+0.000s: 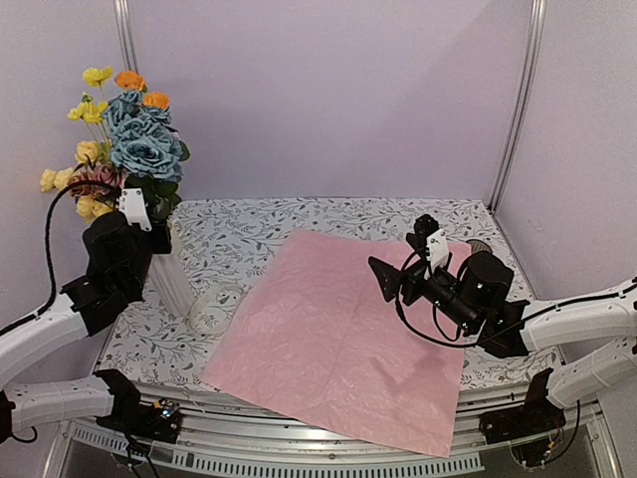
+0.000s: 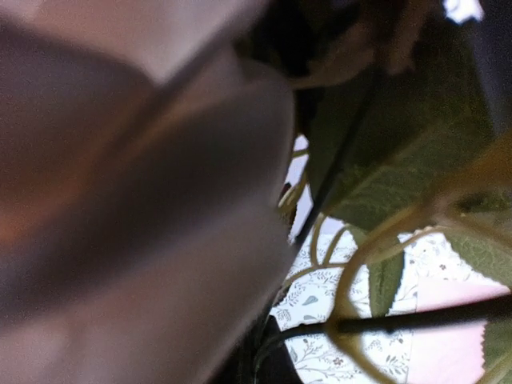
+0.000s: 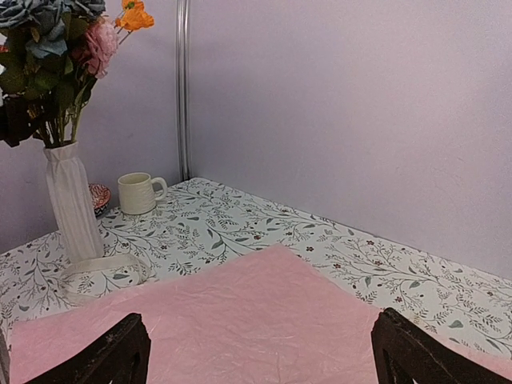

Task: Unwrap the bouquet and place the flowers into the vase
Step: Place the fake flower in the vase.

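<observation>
The flowers (image 1: 139, 139), blue, yellow, orange and pink blooms, stand upright in the white ridged vase (image 1: 171, 284) at the table's left. The right wrist view also shows the flowers (image 3: 56, 48) in the vase (image 3: 72, 204). My left gripper (image 1: 149, 214) sits at the stems just above the vase's mouth, shut on them, its fingers hidden among the leaves. Its wrist view shows blurred stems (image 2: 376, 324) and leaves. The pink wrapping paper (image 1: 343, 339) lies flat on the table, unwrapped. My right gripper (image 1: 398, 261) hovers over the paper's far right part, open and empty (image 3: 260, 352).
A cream ribbon (image 1: 214, 307) lies loose beside the vase's foot. Behind the vase stand a cream mug (image 3: 138, 193) and a red saucer (image 3: 100, 196). The booth's walls close the back and both sides. The floral tablecloth (image 1: 299, 224) shows behind the paper.
</observation>
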Motion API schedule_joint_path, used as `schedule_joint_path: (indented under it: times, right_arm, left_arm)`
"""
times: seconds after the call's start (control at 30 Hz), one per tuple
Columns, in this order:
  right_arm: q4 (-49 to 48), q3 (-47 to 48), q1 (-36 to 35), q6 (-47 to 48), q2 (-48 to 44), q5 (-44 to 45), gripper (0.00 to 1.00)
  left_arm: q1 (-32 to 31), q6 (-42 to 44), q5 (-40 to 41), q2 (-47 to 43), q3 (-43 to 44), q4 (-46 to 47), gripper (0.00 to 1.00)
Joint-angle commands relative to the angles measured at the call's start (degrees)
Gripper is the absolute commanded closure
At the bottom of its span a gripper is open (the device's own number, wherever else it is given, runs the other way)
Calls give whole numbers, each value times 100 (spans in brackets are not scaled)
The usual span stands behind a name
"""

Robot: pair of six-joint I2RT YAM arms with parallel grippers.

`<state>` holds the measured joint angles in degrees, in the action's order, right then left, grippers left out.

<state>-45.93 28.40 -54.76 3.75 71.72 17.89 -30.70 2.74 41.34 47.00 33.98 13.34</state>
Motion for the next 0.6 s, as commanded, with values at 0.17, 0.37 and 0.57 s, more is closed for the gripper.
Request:
schedule_joint_path:
  times: [0.17, 0.37, 0.57]
  right_arm:
    - [-144, -101, 27, -14, -65, -31, 1]
    - [-138, -105, 29, -2, -71, -14, 1]
    - [-139, -92, 28, -12, -66, -9, 1]
  left_arm:
    - [64, -577, 291, 489, 100, -991, 100]
    - [65, -687, 151, 387, 187, -1023, 88]
    - [64, -1094, -225, 282, 296, -1368, 67]
